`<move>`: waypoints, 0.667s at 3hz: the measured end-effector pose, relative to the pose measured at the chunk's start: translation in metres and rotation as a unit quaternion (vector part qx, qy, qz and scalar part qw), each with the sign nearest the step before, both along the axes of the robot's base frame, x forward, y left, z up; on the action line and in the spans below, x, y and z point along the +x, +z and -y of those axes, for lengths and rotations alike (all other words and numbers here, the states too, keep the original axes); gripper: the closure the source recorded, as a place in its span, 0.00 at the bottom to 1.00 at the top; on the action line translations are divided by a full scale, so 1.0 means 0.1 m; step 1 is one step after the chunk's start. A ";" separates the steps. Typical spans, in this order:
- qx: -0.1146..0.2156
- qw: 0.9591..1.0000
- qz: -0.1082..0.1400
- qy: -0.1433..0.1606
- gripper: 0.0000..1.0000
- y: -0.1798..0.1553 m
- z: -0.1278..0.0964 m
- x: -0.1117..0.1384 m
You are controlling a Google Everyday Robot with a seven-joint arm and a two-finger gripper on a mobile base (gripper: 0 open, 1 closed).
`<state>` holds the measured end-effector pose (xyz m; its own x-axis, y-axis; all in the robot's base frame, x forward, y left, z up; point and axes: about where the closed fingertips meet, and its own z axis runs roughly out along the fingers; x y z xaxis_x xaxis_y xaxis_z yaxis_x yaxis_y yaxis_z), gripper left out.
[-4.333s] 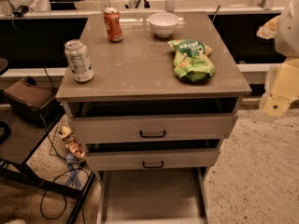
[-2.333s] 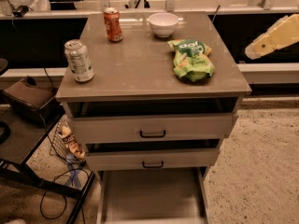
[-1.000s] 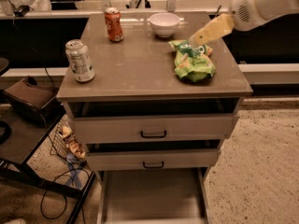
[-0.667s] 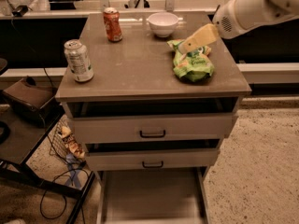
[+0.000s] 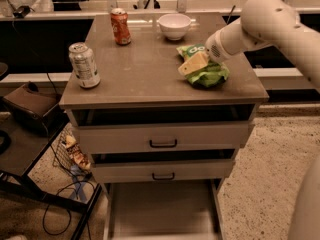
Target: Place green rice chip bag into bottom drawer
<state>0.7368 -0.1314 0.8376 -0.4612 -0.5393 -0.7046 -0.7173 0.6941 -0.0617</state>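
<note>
Claw (image 5: 193, 63) hangs at the end of the white arm (image 5: 260, 24), which reaches in from the right of the camera view; whether it is released or clenched cannot be told. Just beneath and behind it lies the green rice chip bag (image 5: 212, 75), crumpled on the desk (image 5: 145, 79). Beyond the claw stands a white bowl (image 5: 174, 26). Farther off to its left are a red can (image 5: 120, 26) and a silver can (image 5: 84, 65). Well below the claw, the bottom drawer (image 5: 160, 209) stands pulled open.
</note>
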 end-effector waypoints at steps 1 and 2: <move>-0.009 1.000 -0.009 0.003 0.48 -0.14 -0.06 0.04; -0.009 1.000 -0.009 0.003 0.72 -0.08 -0.05 0.04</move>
<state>0.7405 -0.1259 0.8300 -0.4702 -0.5540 -0.6870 -0.7224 0.6887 -0.0609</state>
